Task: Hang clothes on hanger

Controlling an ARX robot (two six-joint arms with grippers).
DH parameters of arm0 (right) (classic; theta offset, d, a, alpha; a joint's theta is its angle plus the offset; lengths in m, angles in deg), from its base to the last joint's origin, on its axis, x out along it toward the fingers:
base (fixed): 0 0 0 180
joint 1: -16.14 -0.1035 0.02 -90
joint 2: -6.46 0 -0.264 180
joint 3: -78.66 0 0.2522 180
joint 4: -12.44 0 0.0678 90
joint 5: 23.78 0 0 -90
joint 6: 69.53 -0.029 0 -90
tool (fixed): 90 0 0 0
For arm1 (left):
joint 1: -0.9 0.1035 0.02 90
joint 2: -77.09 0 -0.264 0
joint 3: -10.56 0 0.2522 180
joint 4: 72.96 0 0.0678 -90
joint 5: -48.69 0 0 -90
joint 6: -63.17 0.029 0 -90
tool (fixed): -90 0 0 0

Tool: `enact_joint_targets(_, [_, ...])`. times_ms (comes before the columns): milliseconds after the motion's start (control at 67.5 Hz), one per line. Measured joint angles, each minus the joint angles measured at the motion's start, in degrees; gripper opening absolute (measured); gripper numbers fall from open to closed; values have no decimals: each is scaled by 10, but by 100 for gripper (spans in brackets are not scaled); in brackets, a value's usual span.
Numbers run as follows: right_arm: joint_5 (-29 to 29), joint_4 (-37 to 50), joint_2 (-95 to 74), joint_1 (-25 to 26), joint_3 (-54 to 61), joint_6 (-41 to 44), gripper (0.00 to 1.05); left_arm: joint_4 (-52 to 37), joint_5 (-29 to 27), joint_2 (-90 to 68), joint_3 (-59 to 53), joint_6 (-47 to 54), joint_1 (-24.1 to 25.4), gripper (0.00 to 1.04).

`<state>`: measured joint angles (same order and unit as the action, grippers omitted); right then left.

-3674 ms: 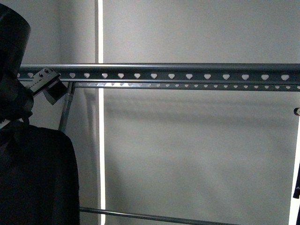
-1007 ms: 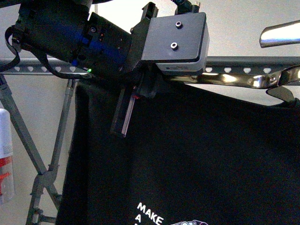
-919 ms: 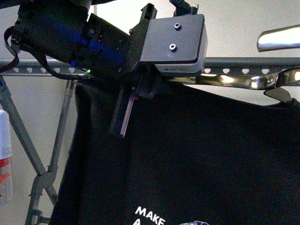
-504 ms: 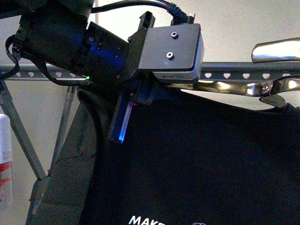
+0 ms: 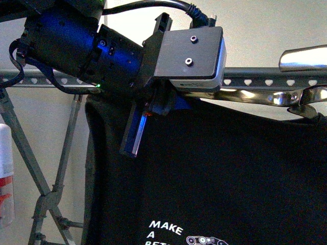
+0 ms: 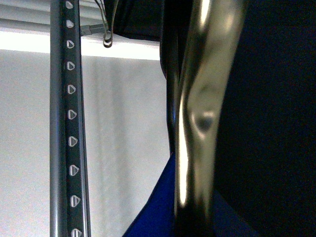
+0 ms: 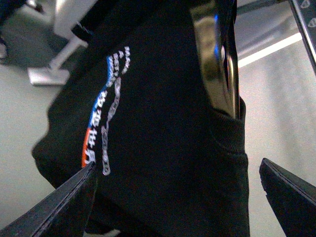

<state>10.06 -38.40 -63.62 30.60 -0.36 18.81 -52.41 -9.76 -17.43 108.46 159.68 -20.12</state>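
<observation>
Pale wall (image 5: pixel 265 30) behind black, white-lettered T-shirt (image 5: pixel 230 168)

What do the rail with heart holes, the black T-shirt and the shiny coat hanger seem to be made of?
Rail: grey metal, dull sheen, holes punched clean. T-shirt: soft knit cloth, probably cotton; it hangs in folds, matte. Coat hanger: polished metal, perhaps chromed; mirror-like reflections.

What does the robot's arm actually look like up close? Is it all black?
Mostly. The left arm is a bulky black body with a bluish sheen, a tiny green light, a thick black cable and a grey rectangular block with two screws. The right hand's fingers are dark, tapering wedges.
</observation>
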Motion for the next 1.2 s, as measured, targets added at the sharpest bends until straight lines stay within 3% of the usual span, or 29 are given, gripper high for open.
enact_joint_targets(163, [-66,42,-39,5,-46,-47,97,0,0,0,0,0,0,5])
enact_joint_targets(504, [-99,166,-57,16,-21,-80,97,0,0,0,0,0,0,5])
enact_joint_targets(948, [-83,389,-135,18,29,-173,97,0,0,0,0,0,0,5])
enact_joint_targets(1200, [-35,440,-197,15,21,-216,97,0,0,0,0,0,0,5])
